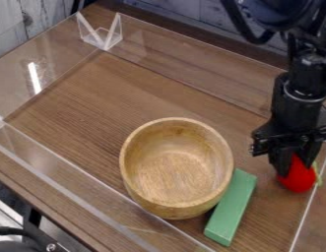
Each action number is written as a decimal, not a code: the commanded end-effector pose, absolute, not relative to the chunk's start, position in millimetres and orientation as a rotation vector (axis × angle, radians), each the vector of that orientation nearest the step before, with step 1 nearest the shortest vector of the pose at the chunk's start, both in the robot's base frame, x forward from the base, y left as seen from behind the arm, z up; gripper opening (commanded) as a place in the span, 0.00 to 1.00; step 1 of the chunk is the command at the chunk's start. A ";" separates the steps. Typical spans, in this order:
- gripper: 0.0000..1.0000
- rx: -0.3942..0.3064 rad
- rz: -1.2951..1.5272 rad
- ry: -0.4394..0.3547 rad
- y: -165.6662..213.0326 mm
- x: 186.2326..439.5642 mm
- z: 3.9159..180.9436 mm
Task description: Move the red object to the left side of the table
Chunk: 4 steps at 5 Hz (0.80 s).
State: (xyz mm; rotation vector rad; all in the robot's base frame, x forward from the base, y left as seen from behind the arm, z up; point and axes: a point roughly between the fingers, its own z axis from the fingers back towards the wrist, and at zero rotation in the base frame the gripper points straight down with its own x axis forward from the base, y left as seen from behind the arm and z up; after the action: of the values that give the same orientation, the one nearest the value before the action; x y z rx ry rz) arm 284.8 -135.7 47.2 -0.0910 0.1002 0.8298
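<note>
On table (pixel 112 94), one red object (pixel 300 175), one bowl (pixel 176 165), one block (pixel 232 206)

1. We see a round wooden bowl (pixel 177 165) sitting upright and empty, its pale grained inside facing up.
2. Just right of the bowl we find a green rectangular block (pixel 232 206) lying flat, its long side angled along the bowl's rim, touching or nearly so.
3. Well behind the bowl, to its left, we note a small clear acrylic bracket (pixel 99 31).
</note>
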 end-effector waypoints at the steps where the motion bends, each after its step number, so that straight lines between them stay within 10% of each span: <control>1: 0.00 -0.192 0.876 0.040 -130.5 296.2 89.5; 4: 0.00 -0.253 0.941 -0.027 -23.7 304.4 143.0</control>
State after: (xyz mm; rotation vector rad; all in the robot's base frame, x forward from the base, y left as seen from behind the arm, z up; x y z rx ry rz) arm 296.4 -20.8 118.7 -0.2118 0.0495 0.9646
